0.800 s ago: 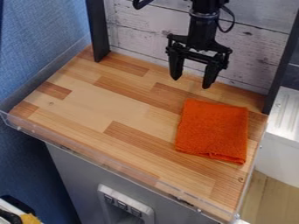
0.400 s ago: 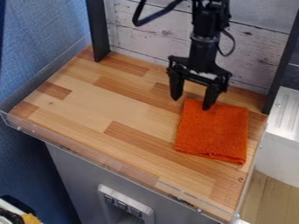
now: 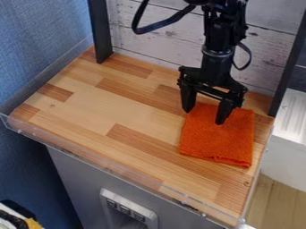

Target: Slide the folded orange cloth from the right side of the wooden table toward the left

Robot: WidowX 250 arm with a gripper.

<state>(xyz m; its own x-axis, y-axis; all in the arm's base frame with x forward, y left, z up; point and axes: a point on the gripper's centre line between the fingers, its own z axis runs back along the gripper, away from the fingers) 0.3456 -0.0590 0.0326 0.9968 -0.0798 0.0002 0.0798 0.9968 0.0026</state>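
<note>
Open gripper, orange cloth (near right edge)

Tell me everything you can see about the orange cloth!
The orange terry cloth has a fuzzy-looking surface. It seems folded into a rough rectangle, lying flat near the right side of the wooden tabletop. The end effector is open at its back part, and I can't tell whether they touch.
</note>
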